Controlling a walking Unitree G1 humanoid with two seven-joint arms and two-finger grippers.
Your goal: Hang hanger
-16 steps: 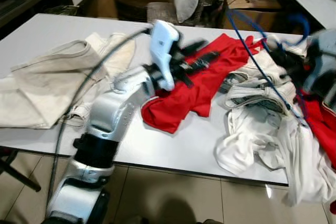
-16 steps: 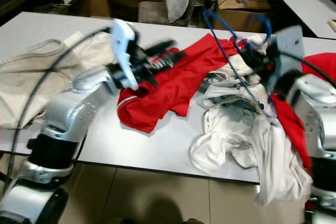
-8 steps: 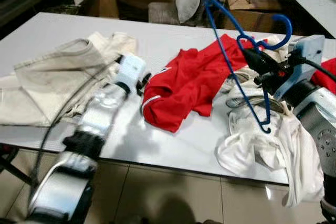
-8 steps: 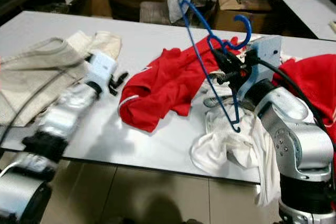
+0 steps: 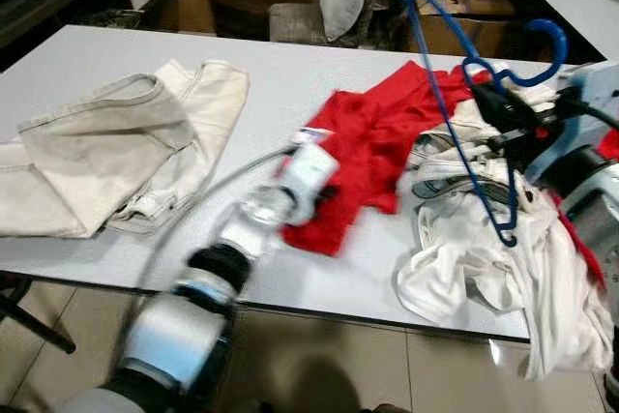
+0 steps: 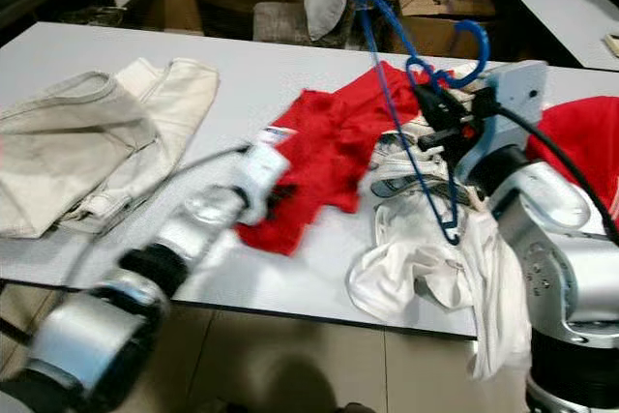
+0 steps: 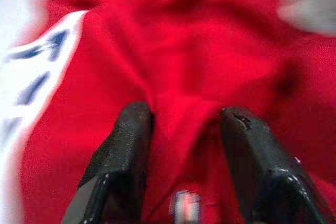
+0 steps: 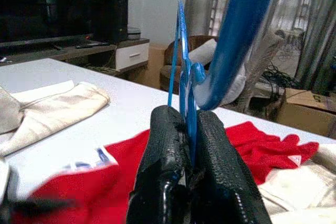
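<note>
Right gripper (image 8: 186, 145) clamps blue hanger (image 5: 455, 113) near its neck: judged light, rigid, slick. Left gripper (image 7: 184, 129), fingers apart, straddles soft red shirt (image 5: 377, 142).

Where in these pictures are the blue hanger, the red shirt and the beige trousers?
blue hanger (image 6: 464, 73): right eye view, on its curved hook.
red shirt (image 5: 372, 137): left eye view, on the middle of the cloth.
beige trousers (image 5: 106, 157): left eye view, on the flat fabric near the waistband.
</note>
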